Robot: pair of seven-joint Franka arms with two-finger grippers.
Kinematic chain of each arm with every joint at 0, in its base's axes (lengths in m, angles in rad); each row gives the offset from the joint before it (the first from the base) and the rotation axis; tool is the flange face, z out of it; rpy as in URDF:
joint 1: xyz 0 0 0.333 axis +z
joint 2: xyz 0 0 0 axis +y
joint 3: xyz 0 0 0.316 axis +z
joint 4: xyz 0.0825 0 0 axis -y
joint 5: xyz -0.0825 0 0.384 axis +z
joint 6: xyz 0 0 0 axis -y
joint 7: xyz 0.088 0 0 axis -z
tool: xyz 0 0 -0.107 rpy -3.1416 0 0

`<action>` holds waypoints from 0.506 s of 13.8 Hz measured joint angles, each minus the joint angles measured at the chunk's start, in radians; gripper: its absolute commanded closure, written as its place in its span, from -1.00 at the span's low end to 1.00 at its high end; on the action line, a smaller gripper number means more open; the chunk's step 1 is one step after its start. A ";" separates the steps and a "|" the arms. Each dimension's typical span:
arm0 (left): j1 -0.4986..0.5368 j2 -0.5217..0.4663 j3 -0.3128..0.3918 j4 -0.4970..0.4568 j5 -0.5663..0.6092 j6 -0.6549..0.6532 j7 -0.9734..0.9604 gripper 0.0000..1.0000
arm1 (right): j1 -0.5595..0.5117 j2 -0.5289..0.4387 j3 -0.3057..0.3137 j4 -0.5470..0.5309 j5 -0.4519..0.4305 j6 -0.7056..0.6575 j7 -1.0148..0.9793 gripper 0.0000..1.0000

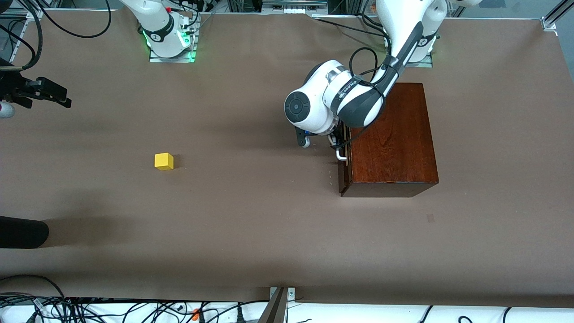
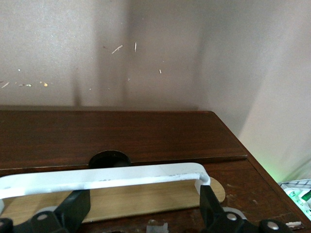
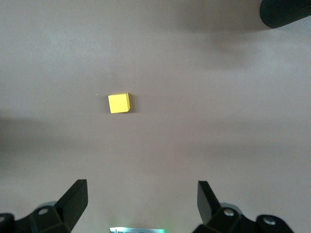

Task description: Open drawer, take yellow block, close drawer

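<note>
A two-armed Franka rig stood at the last step of its chore: the yellow block already lay out on the bare brown counter, well apart from the wooden box and toward the right arm's end, and what remained, by the look of it, was seating the drawer fully home. The drawer front sat flush or very nearly flush with the box.

The left pincer was down at the white bar handle, its fingers spread wide along one side of the bar, gripping nothing; whether a fingertip grazed the handle could not be told. To finish well, the push should run square to the drawer front, slow and level, with the fingers kept off the bar's ends so that nothing snags and the box does not slide on the counter.

The right pincer waited high over the counter above the block, fingers wide apart and empty.
</note>
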 measured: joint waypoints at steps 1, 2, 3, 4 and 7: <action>-0.001 -0.002 -0.002 0.002 0.000 0.004 -0.034 -1.00 | 0.000 0.000 0.000 0.000 0.000 0.000 0.000 -1.00; -0.006 -0.007 -0.003 0.010 -0.003 0.009 -0.078 -1.00 | 0.000 0.000 0.000 0.000 0.000 0.000 0.000 -1.00; -0.015 -0.013 -0.005 0.024 -0.014 0.014 -0.128 -1.00 | 0.000 0.000 0.000 0.000 0.000 0.000 0.000 -1.00; -0.027 -0.021 -0.007 0.042 -0.027 0.016 -0.185 -1.00 | 0.000 0.000 0.000 0.000 0.000 0.000 0.000 -1.00; -0.054 -0.045 -0.008 0.132 -0.083 0.015 -0.410 -1.00 | 0.000 0.000 0.000 0.000 0.000 0.000 0.000 -1.00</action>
